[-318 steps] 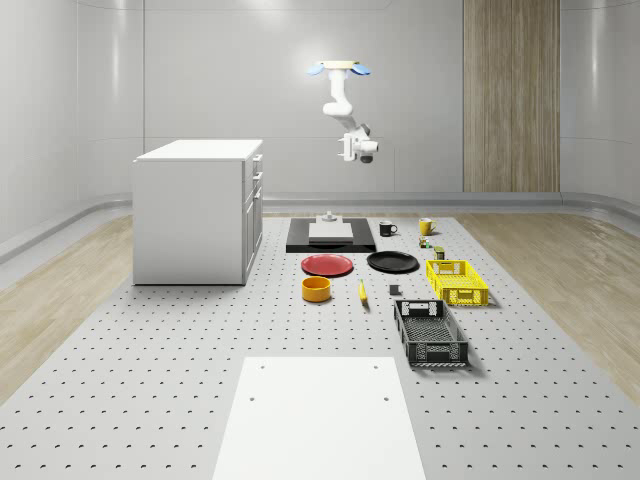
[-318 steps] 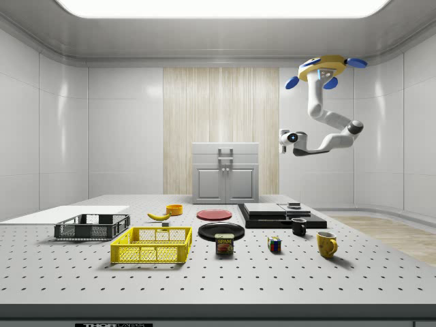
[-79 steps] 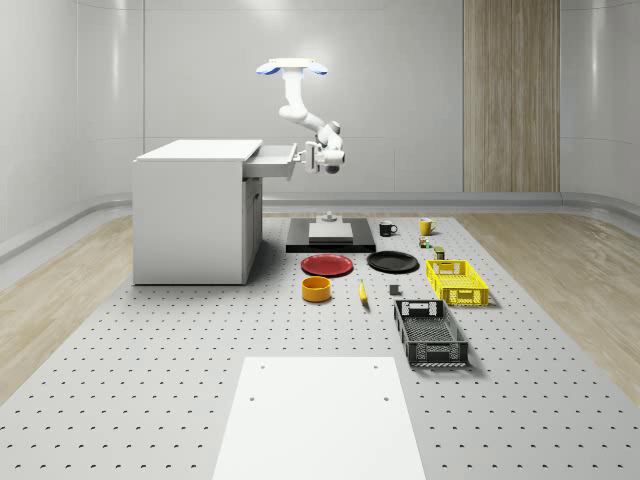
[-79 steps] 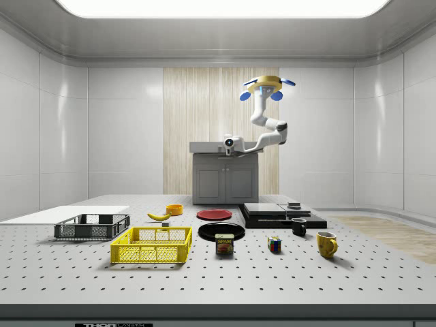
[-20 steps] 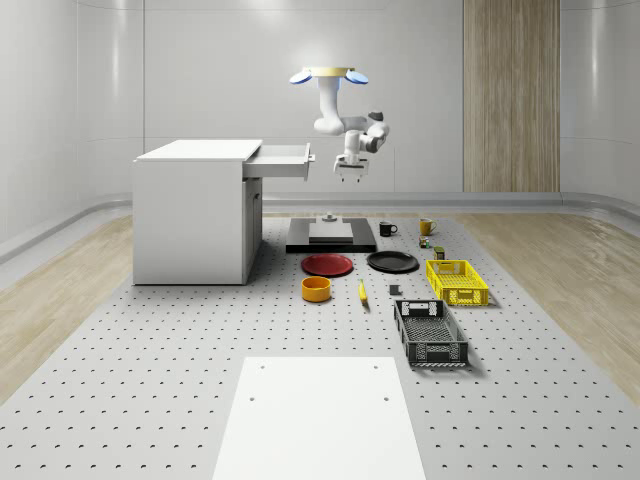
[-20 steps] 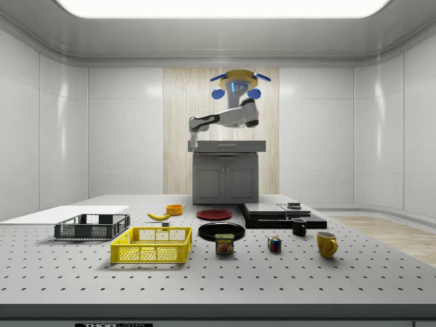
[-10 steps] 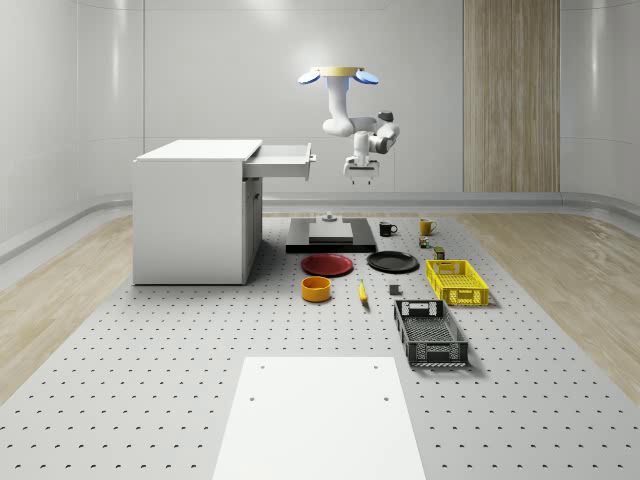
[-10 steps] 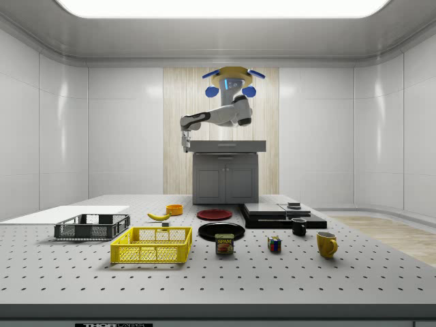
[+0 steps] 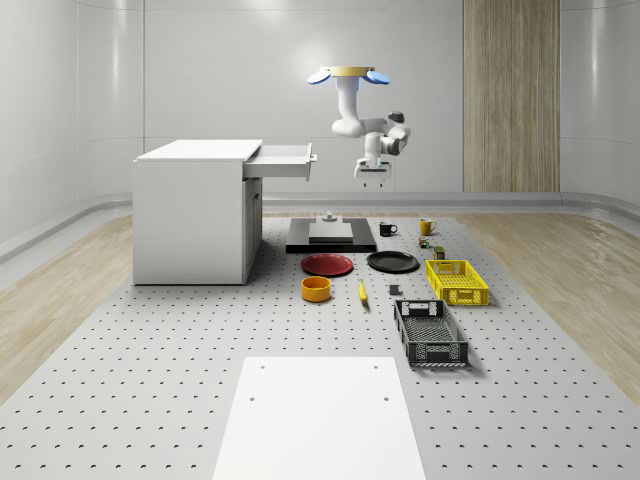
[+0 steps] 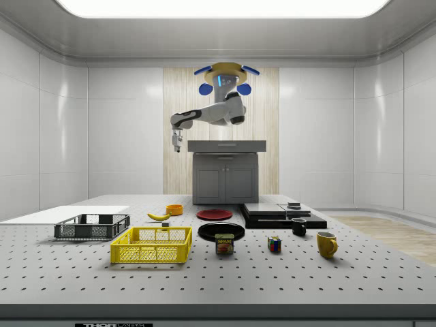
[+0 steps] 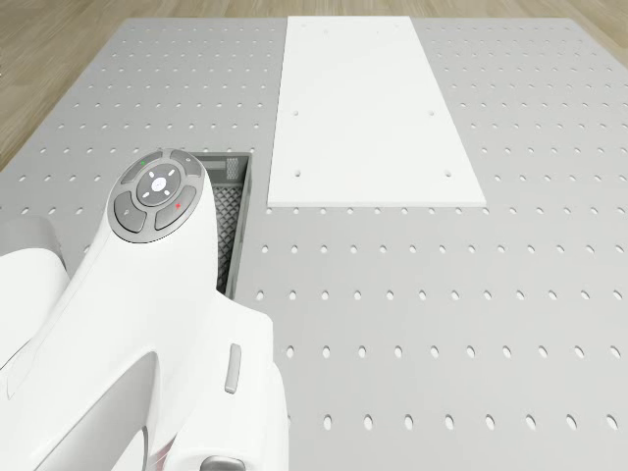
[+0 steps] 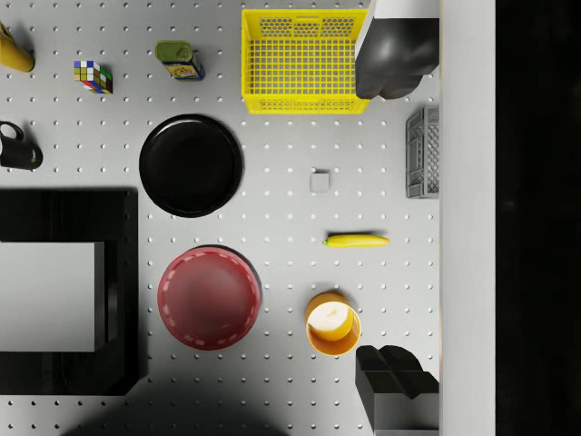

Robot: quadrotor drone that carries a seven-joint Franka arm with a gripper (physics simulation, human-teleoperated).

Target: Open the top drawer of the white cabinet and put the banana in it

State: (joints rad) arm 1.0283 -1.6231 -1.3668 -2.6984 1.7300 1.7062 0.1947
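Jaws parted and holding nothing, the gripper (image 9: 375, 182) points straight down in mid-air, high above the perforated table (image 9: 150, 400). In the wrist view its two dark fingers (image 12: 397, 54) stand well apart, with the table's objects showing far below between them. Directly under the gripper lie the banana (image 12: 356, 240), flat on the table, with an orange bowl (image 12: 332, 326) near it, a red plate (image 12: 209, 297), a black plate (image 12: 191, 164), a small grey block (image 12: 320, 182) and a yellow basket (image 12: 304, 62). The white arm (image 9: 362, 125) bends out from the drone (image 9: 348, 74), which hovers high in the air beside the white cabinet (image 9: 195, 210), on the whole-scene view's right of it. The cabinet's top drawer (image 9: 283, 160) is pulled out, its front facing the robot, with the gripper apart from it. In the whole-scene view the banana (image 9: 362, 291) rests between the orange bowl and a black crate (image 9: 430, 333). A white panel (image 9: 318, 420) lies on the near part of the table.
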